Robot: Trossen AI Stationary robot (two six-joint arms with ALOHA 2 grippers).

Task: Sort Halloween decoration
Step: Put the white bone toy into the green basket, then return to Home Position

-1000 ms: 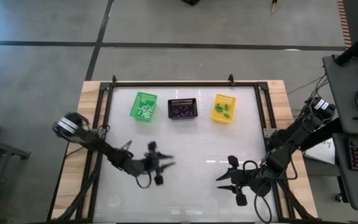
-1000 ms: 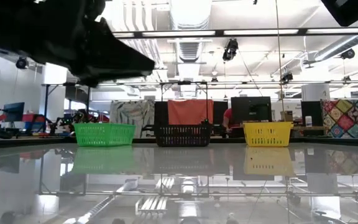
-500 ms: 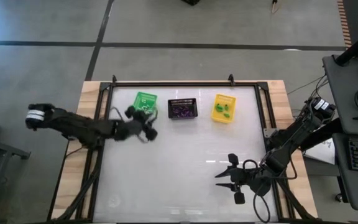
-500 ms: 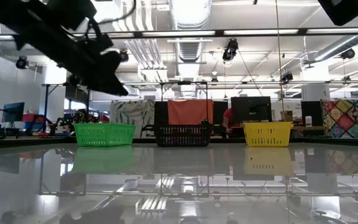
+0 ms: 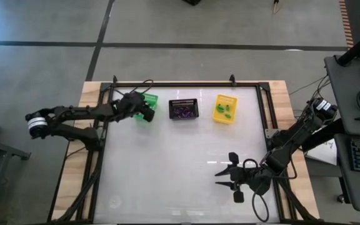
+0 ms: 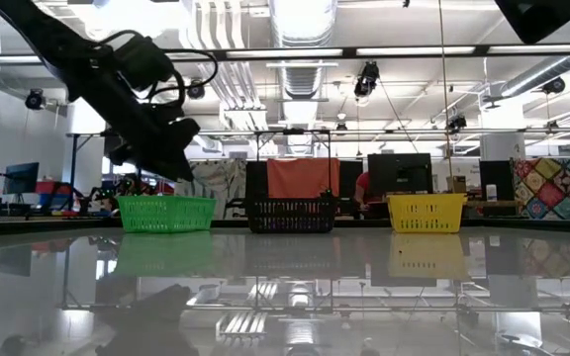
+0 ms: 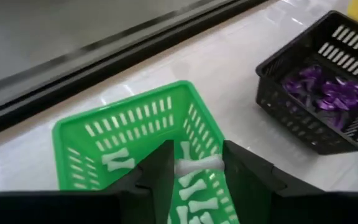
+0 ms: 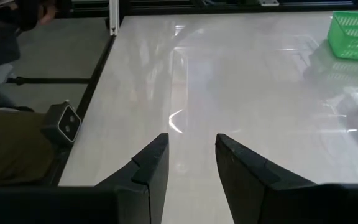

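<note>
My left gripper (image 5: 144, 109) hangs over the green basket (image 5: 150, 100) at the table's far left, shut on a white bone-shaped trinket (image 7: 197, 165). In the left wrist view, more white bones (image 7: 120, 160) lie on the floor of the green basket (image 7: 104, 124). The low view shows the left gripper (image 6: 156, 158) just above the green basket (image 6: 166, 213). The black basket (image 5: 184, 109) holds purple trinkets (image 7: 328, 93), and the yellow basket (image 5: 225, 108) holds green ones. My right gripper (image 5: 220, 179) waits open over the near right of the table, touching nothing. My left gripper pinches the white bone (image 7: 197, 165) between its two fingers, which close on its two ends so that it spans the gap. The fingers slant down toward the table's far side. The bone is lifted clear, above the inside of the green basket.
The three baskets stand in a row along the far edge of the white table top (image 5: 180, 162). A dark metal frame (image 5: 186, 84) borders the table. The right wrist view shows bare table (image 8: 229, 93) ahead of the right gripper (image 8: 191, 149), and a small camera box (image 8: 61, 122) past the edge.
My left arm has swung from the near middle of the table up and toward the far left edge, ending over the green basket. My right gripper has stayed near the right near corner.
</note>
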